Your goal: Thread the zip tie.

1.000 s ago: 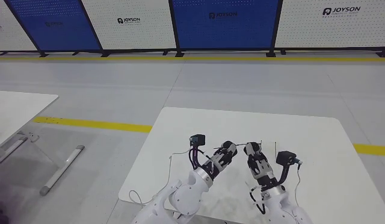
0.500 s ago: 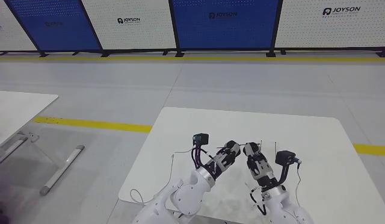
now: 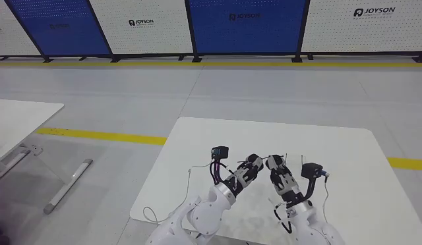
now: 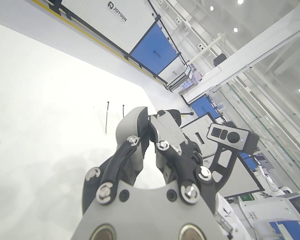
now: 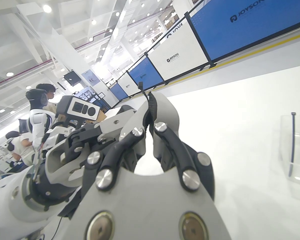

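Fingers [image 5: 165,107] of right gripper [image 5: 150,98] pinch the black zip tie [image 5: 140,85], head protruding. Left gripper [image 4: 148,117], just left, presses shut on its strap, above the table [image 3: 217,139], near side.

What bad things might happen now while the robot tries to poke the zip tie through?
1. The zip tie is thin, and just its head end pokes past the right pincer, so the tail could miss the tiny hole.
2. The left pincer sits very close to the right one, so they might bump.
3. A weak pinch could let the tie slip out.
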Robot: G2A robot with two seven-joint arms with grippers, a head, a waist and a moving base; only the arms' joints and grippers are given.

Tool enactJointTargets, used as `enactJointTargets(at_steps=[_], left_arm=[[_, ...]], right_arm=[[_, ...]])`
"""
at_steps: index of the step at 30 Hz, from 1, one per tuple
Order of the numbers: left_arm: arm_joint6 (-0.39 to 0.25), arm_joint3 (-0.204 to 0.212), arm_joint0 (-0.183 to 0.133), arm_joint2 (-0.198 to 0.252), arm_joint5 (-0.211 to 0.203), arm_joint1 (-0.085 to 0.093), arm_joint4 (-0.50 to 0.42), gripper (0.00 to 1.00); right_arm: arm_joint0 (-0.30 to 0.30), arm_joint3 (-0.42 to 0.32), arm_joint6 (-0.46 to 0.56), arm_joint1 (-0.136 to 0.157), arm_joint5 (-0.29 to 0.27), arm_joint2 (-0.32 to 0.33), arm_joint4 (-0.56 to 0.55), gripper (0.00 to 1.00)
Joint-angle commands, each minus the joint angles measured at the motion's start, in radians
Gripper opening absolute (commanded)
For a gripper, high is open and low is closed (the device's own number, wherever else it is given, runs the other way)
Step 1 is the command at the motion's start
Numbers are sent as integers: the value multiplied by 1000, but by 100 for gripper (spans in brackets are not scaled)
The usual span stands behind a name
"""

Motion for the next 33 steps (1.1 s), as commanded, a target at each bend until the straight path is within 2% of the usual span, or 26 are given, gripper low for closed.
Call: enactJointTargets(at_steps=[1, 3, 4, 5, 8, 10, 11, 13, 16, 22, 26, 29, 30, 33], left_arm=[[-4, -1, -1, -1, 9, 0, -1, 36], [-5, -2, -2, -2, 13, 0, 2, 81], [-5, -2, -1, -2, 14, -1, 3, 90], [-5, -2, -1, -1, 15, -1, 4, 96], [-4, -3, 0, 0, 14, -1, 7, 97], [-3, -3, 2, -1, 13, -1, 8, 93], [-3, -3, 3, -3, 12, -1, 8, 87], [-1, -4, 6, -8, 10, -1, 5, 62], [2, -7, 12, -17, 7, 0, 0, 47], [6, -9, 19, -25, 2, 1, -7, 28], [-1, -7, 18, -27, -2, 0, -21, 20], [2, -8, 19, -29, -4, 0, -21, 3], [3, -8, 20, -30, -5, 0, -21, 0], [5, -10, 23, -31, -6, 0, -21, 0]], right_arm=[[1, -1, -1, 0, 4, -1, 0, 0], [0, -4, -3, 0, 6, -2, -1, 0], [-1, -4, -4, 0, 7, -1, -2, 0], [-2, -5, -4, 0, 7, -1, -3, 0], [-4, -5, -9, 0, 14, 0, -3, 0], [-4, -3, -16, -1, 23, 0, -1, 0], [-3, -1, -20, -1, 30, 1, -5, 0], [-2, 2, -28, -1, 40, 0, -12, 0], [-1, 7, -34, -2, 51, 1, -11, 0], [-6, 3, -39, -2, 53, 5, -12, 0], [-9, -3, -39, -2, 48, 2, -11, 0], [-9, -5, -40, -2, 46, -1, -11, 0], [-9, -5, -41, -2, 45, -1, -11, 0], [-10, -6, -45, -2, 46, -2, -16, 0]])
